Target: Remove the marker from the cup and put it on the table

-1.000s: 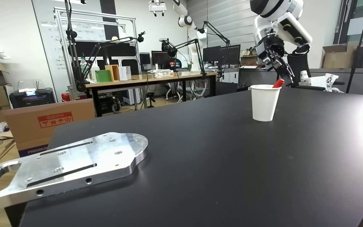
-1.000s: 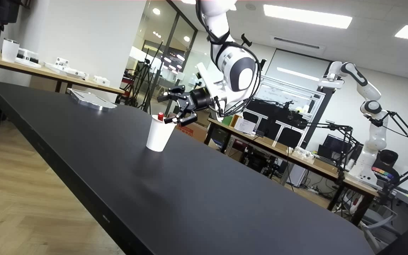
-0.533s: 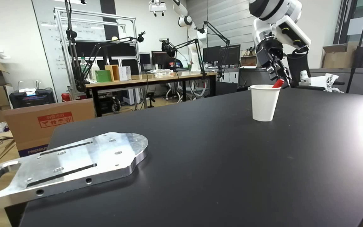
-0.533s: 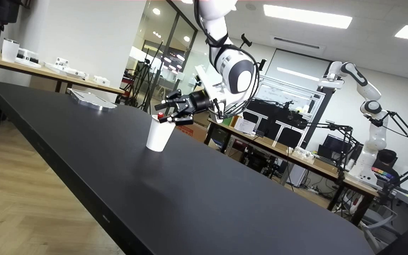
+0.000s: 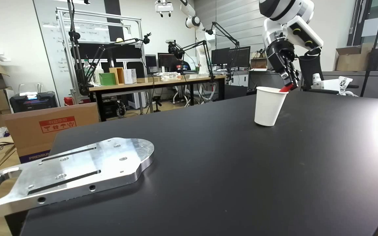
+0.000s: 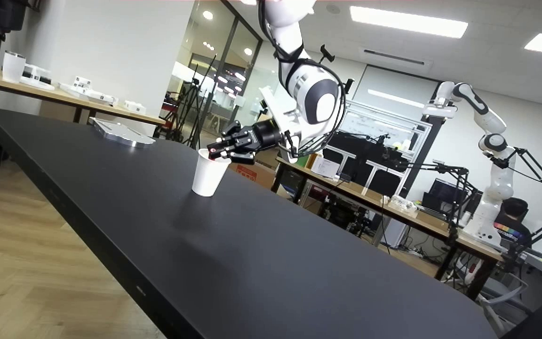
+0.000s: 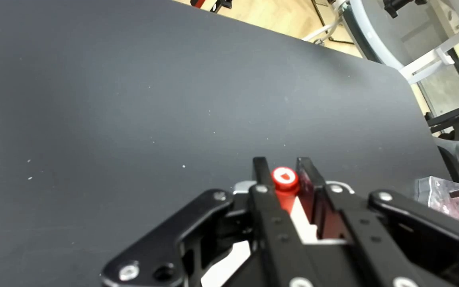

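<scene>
The marker (image 7: 285, 179) stands with its red end up between the fingers of my gripper (image 7: 282, 164), which is shut on it. In both exterior views the cup (image 5: 268, 106) (image 6: 209, 174) leans a little on the black table (image 5: 208, 170). The marker's red end (image 5: 286, 88) sticks out over the cup's rim; its lower part is hidden inside. My gripper (image 6: 218, 151) reaches the rim at a slant from above. Through the gaps of the gripper in the wrist view, white parts of the cup (image 7: 304, 225) show.
A flat silver metal plate (image 5: 87, 164) (image 6: 123, 134) lies at the table's end. A cardboard box (image 5: 54, 131) stands beyond that edge. Wooden workbenches (image 6: 370, 195) with equipment are further off. A clear plastic object (image 7: 452, 199) appears at the wrist view's right.
My gripper came down slightly to the red end, then its jaws closed on the marker. The cup has shifted a little and tilted from its upright stand.
</scene>
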Controlling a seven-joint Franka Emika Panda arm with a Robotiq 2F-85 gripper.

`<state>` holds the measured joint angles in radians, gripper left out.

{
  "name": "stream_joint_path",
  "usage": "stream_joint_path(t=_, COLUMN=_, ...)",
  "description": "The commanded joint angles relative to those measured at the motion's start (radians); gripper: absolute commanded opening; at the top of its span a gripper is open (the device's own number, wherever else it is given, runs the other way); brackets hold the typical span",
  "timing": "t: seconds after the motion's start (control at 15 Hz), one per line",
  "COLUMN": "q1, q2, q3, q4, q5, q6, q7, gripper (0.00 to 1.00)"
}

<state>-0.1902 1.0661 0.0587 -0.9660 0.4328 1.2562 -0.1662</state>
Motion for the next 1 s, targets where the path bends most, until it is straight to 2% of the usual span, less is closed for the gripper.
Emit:
stream_joint_path(t=0.0, q1=-0.006, q2=-0.002, q3=0.014, q4=0.039, q5=-0.007, q6=-0.039, q7=0.039, gripper=0.05)
stream_joint_path(t=0.4, q1=0.006, q2=-0.077, q3=0.001, q4=-0.004, q5=0.002, q6=-0.052, q7=0.027, gripper=0.05)
stream_joint_path(t=0.93, q1=0.017, q2=-0.237, q3=0.004, q4=-0.082, q5=0.004, q6=-0.062, q7=0.01, gripper=0.05)
